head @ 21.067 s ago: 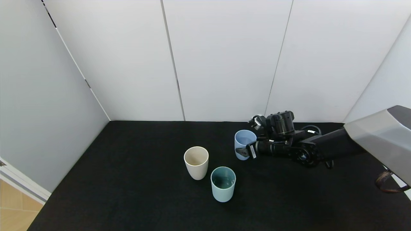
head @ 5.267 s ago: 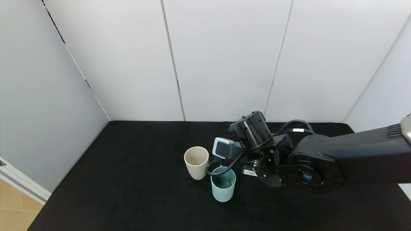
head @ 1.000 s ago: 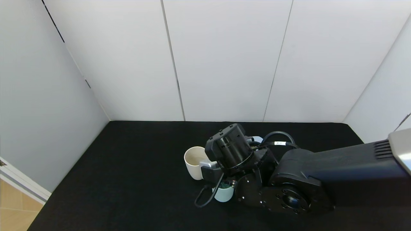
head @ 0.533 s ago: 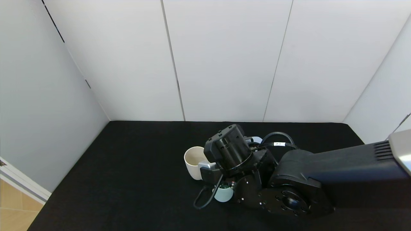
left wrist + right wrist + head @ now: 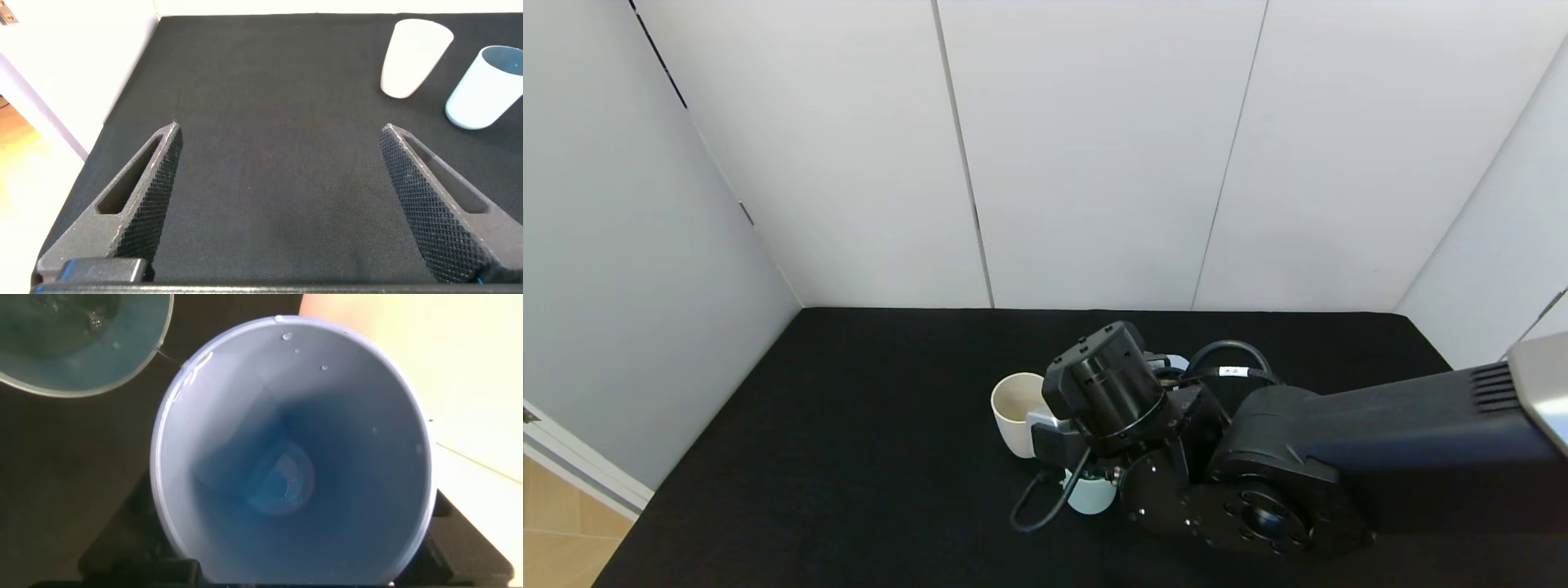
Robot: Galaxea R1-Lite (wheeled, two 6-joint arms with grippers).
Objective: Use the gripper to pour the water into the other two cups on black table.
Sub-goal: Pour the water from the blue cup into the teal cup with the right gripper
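Periwinkle-blue tumbler is seen head-on in the right wrist view, its mouth turned toward that camera and its body clamped at the sides by the right gripper, whose dark jaws are glimpsed on either side of the cup. Droplets are seen clinging to the rim, and only a small pool of water is left at the cup's base. Just past the blue rim, part of the pale teal cup is caught, with a rippled surface inside it. Close beside the blue cup on the other side, the cream-beige cup is seen as a broad pale wall.

From the head view, the right arm is stretched across the black table and the scene is crowded: the teal cup is largely hidden under the wrist, with only its lower wall showing, while the cream-beige cup is seen upright just beside it. A sliver of the blue tumbler is visible behind the wrist.

Left gripper is held apart from the action, well above bare black cloth, its fingers spread wide on nothing, with both pale cups seen well off.
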